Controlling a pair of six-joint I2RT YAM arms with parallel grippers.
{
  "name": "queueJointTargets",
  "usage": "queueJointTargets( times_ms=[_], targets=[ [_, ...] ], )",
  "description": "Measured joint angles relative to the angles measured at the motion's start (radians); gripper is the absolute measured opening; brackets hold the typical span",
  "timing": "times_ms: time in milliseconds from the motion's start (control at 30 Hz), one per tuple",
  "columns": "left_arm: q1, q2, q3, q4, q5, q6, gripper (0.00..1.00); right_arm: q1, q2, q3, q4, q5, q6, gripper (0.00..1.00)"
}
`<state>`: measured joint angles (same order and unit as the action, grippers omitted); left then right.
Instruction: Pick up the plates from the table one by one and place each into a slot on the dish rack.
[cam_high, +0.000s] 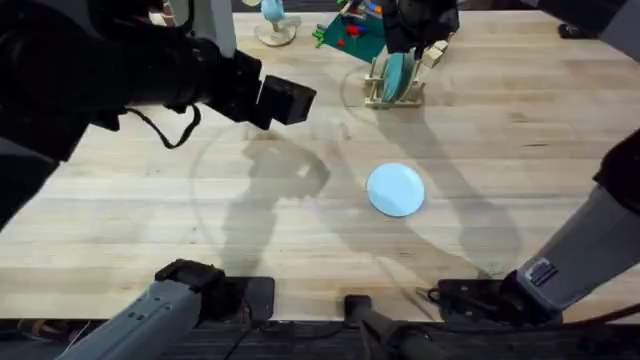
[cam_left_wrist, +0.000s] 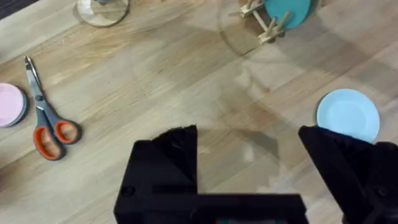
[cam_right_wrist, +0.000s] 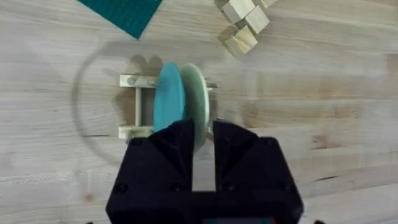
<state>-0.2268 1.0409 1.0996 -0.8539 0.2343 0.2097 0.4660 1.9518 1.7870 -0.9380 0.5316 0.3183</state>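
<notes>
No text, brand, number or sign can be read in any of the views. A small white label with dark marks is seen on the right arm's grey housing (cam_high: 541, 272) in the overhead view, but its characters cannot be made out.
</notes>
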Motion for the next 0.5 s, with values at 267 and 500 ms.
queueJointTargets(
  times_ms=[267, 500],
  targets=[
    [0.0, 0.0, 0.0, 0.0, 0.0, 0.0, 0.993, 0.0, 0.0, 0.019, -0.043, 0.013, 0.0, 0.222],
    [0.0, 0.0, 0.0, 0.0, 0.0, 0.0, 0.995, 0.0, -0.017, 0.107, -0.128, 0.021, -0.001, 0.219]
  ],
)
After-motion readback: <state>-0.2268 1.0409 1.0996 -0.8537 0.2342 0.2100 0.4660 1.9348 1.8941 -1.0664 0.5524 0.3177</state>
